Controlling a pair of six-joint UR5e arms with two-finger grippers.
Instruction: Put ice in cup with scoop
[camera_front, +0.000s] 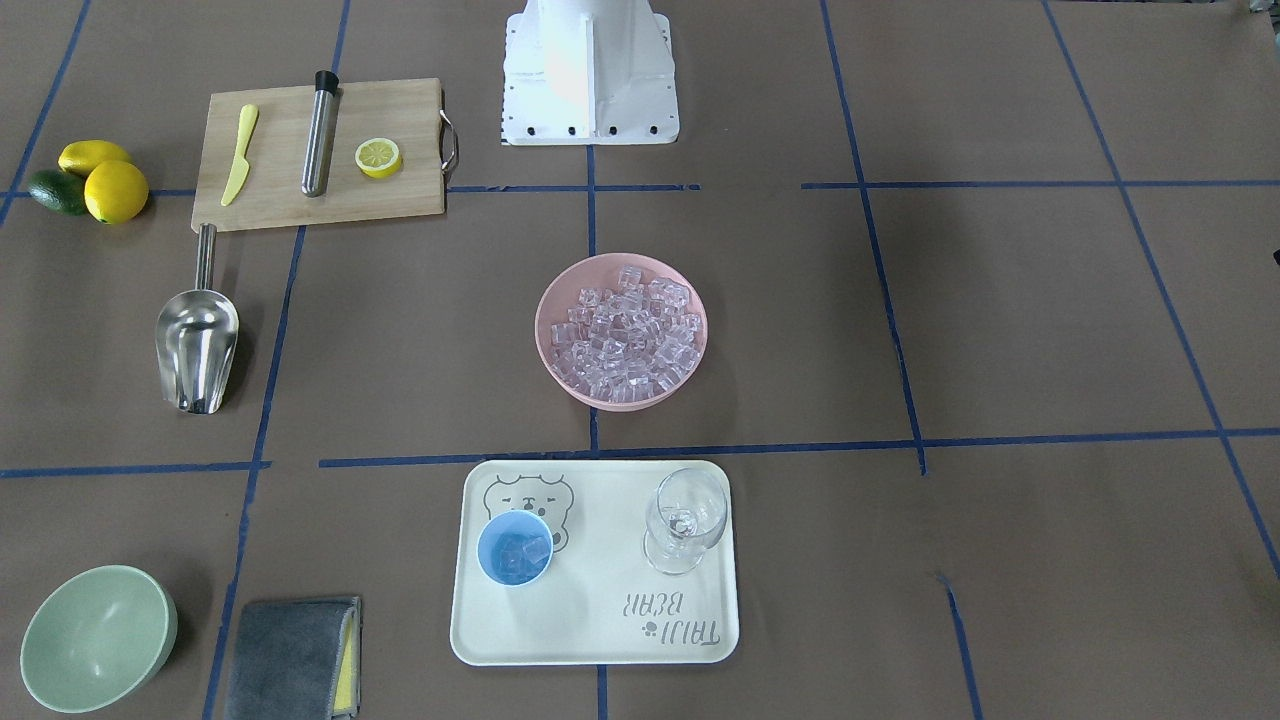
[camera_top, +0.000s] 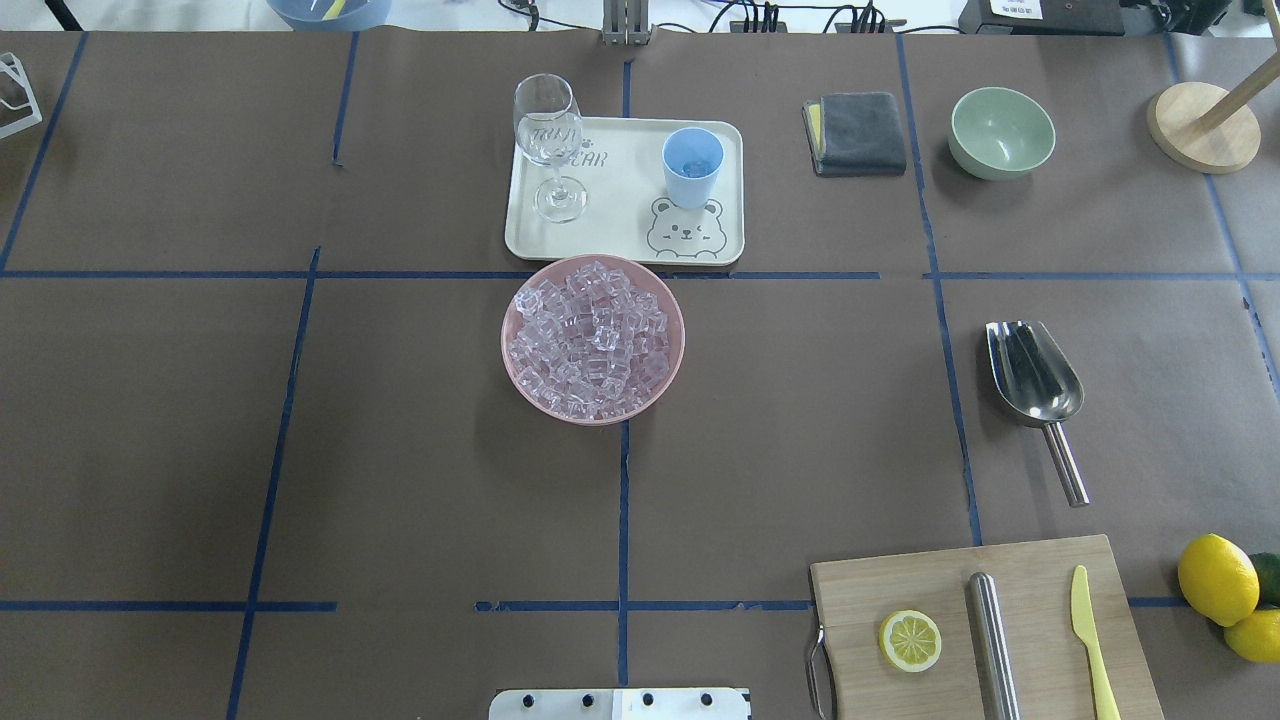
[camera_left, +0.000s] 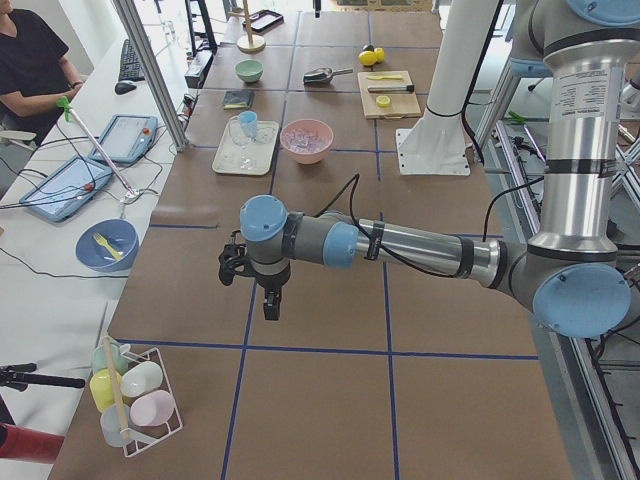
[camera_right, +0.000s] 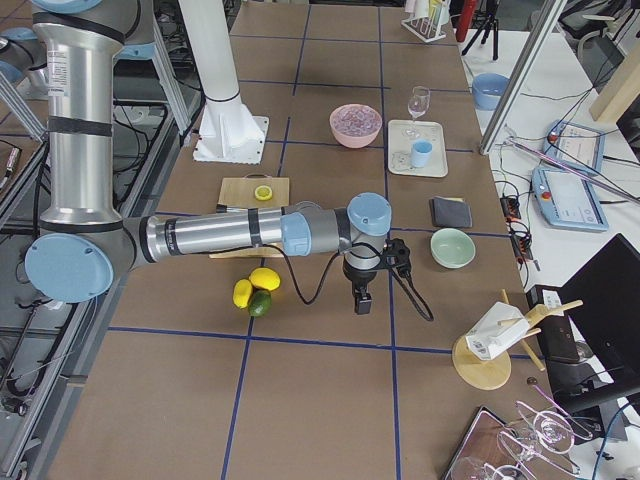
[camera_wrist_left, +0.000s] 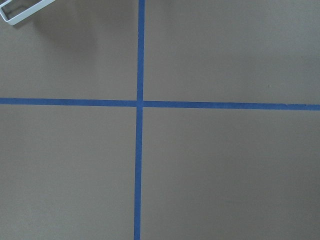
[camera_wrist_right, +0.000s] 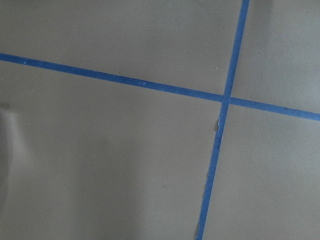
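Note:
The ice (camera_front: 622, 330) is a heap of clear cubes in a pink bowl (camera_front: 540, 330) at mid-table, also in the overhead view (camera_top: 592, 338). The light-blue cup (camera_front: 514, 548) stands on a cream tray (camera_front: 600, 610) and holds a few cubes; overhead it shows too (camera_top: 692, 166). The steel scoop (camera_front: 198, 345) lies empty on the table on my right side (camera_top: 1035, 375). My left gripper (camera_left: 270, 305) and right gripper (camera_right: 362, 303) hang over bare table far from these things. They show only in the side views, so I cannot tell whether they are open or shut.
A wine glass (camera_front: 685, 520) stands on the tray beside the cup. A cutting board (camera_front: 280, 160) carries a steel tube, a yellow knife and a lemon half. Lemons (camera_front: 115, 190), a green bowl (camera_front: 95, 635) and a grey cloth (camera_front: 290, 655) lie around the scoop's side.

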